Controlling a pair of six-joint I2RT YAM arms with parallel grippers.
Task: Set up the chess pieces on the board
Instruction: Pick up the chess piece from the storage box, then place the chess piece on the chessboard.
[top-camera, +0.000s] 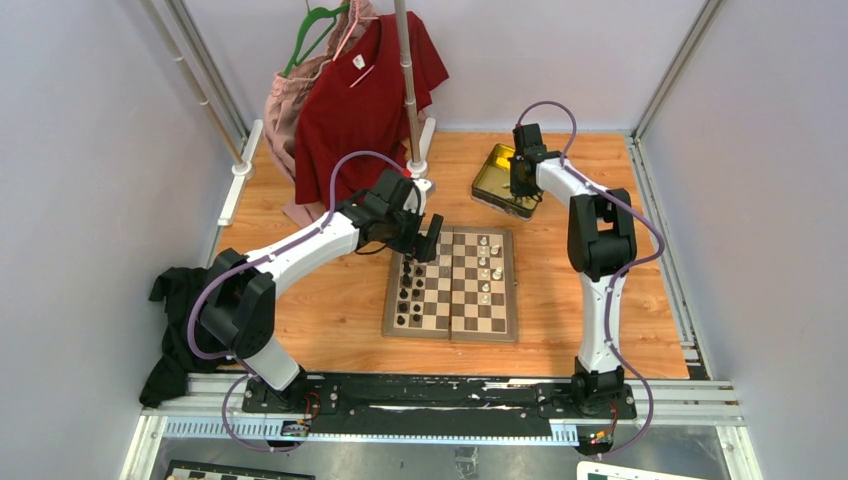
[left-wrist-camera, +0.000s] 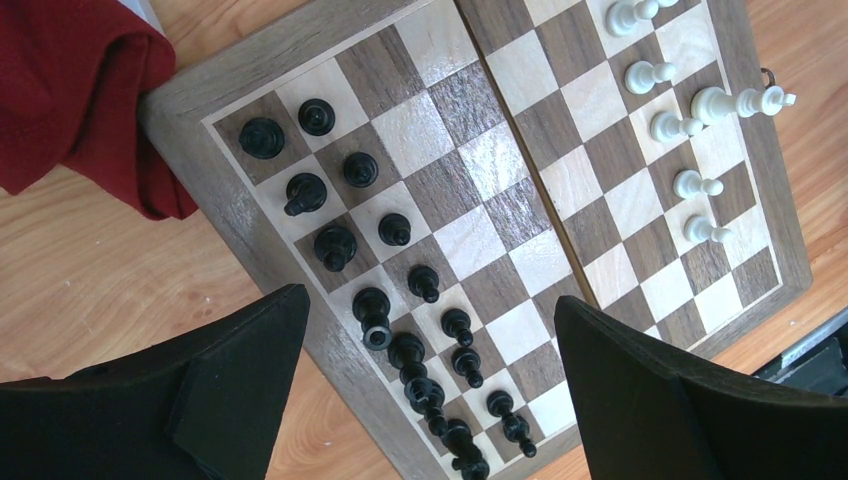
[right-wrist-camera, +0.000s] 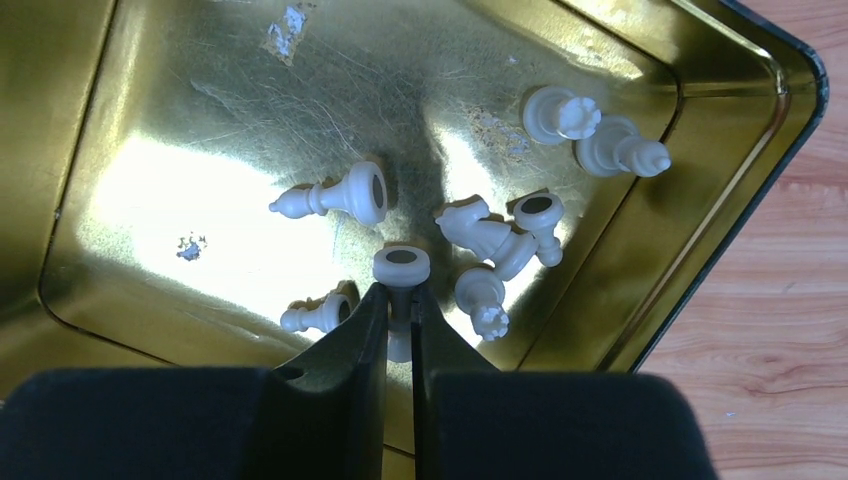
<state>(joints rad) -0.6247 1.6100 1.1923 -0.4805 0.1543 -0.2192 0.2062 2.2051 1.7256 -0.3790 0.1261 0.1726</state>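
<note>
The wooden chessboard (top-camera: 452, 285) lies mid-table, also in the left wrist view (left-wrist-camera: 470, 240). Several white pieces (top-camera: 485, 270) stand on its right side, also in the left wrist view (left-wrist-camera: 690, 125). My right gripper (right-wrist-camera: 400, 300) is inside the gold tin (right-wrist-camera: 120, 100), shut on a white chess piece (right-wrist-camera: 402, 268). Several more white pieces (right-wrist-camera: 500, 240) lie loose in the tin. My left gripper (left-wrist-camera: 430, 340) is open and empty above the board's black side (top-camera: 428, 245).
Black pieces (left-wrist-camera: 400, 290) fill two rows on the board's left side. The gold tin (top-camera: 497, 180) sits behind the board. A red shirt (top-camera: 355, 100) hangs on a rack at the back; its cloth (left-wrist-camera: 70, 90) reaches near the board's corner. A black cloth (top-camera: 175, 300) lies at left.
</note>
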